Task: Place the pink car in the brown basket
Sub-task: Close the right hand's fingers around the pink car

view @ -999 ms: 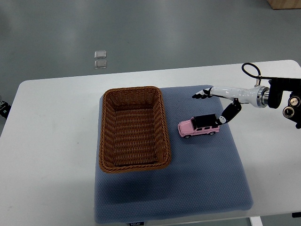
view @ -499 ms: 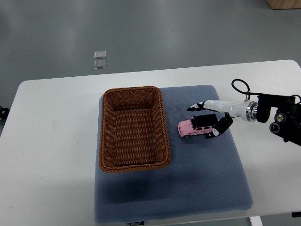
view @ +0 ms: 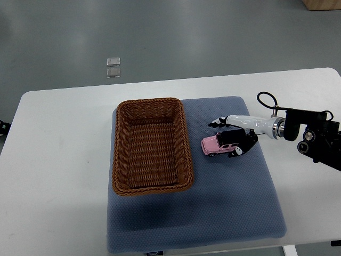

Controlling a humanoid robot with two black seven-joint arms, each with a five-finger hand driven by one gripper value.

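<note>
A white table point(view: 64, 160) spreads under everything, running well out to the left of the right hand point(view: 234, 133) and beneath it. On it lies a blue-grey mat point(view: 224, 197), which the hand reaches over from the right edge. The brown basket point(view: 151, 145) sits on the mat's left part, well to the left of the hand, with nothing visible inside it. The arm point(view: 306, 133) enters from the right, dark at the wrist with a cable loop above it. The hand is spread around the pink car point(view: 224, 144): the long fingers point(view: 218, 122) extend past the car's far side, and the thumb point(view: 244, 148) curls at its near rear corner. Whether they press on it cannot be told. The car stands on its wheels on the mat, between the fingers and thumb, outside the basket.
</note>
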